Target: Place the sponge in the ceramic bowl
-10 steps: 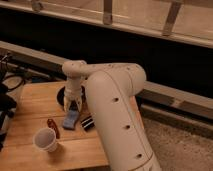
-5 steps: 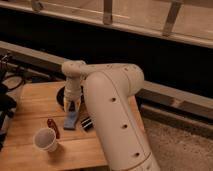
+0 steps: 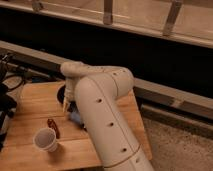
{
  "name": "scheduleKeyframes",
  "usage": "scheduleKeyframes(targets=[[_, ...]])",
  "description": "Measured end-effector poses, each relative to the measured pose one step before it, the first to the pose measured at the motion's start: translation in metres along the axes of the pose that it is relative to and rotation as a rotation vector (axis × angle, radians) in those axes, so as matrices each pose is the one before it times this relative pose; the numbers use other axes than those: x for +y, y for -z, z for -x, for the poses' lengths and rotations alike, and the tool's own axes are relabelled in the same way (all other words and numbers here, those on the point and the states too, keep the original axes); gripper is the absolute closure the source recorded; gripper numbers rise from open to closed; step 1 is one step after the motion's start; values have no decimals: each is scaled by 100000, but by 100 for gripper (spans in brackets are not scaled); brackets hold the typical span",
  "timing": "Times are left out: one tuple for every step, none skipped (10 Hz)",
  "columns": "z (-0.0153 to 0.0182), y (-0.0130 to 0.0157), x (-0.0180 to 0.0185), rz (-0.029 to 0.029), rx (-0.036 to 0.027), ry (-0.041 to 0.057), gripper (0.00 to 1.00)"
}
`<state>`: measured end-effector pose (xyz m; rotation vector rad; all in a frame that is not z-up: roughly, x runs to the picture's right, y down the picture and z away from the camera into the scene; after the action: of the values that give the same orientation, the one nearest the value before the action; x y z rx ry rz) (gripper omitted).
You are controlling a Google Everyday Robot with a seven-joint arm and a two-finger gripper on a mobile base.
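Well, the hand (image 3: 66,106) sat low by the sponge (image 3: 76,118), grip too hidden to tell; a loose hold could drop it beside the bowl (image 3: 62,93)

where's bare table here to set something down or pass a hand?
Free: the table back-left, between its left edge and the ceramic bowl; also the front strip between the paper cup and the arm. Crowded: mid-table, where the gripper hangs by the sponge and red object.

Gripper (image 3: 66,106) just left of sponge (image 3: 75,118), ceramic bowl (image 3: 60,94) behind; cup (image 3: 45,139) front-left.
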<state>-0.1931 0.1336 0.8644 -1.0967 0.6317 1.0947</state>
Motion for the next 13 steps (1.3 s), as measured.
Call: scheduleKeyframes(targets=[[-195,377,130,-1648,-960,-361,33],[-168,396,208,-972,-1288,5,33],[-157,242,10,-547,-794,-64,33],[-153,246,-81,-429,-676,-217,33],[-106,117,-103,-684,-386,-309,33],[22,43,80,-462,86,-28,33],[8,-234,-97,-478,778,-124,33],[94,-225,-289,-496,1006,-507,33],[104,-206,-265,-383,1003,-342,33],[38,-150,-93,-264,786,-146,33],[-139,79,-137,-602,1065,-193,41],[-225,159,-196,-1028,625,394,53],[-108,161,-50,-528,183,347,61]])
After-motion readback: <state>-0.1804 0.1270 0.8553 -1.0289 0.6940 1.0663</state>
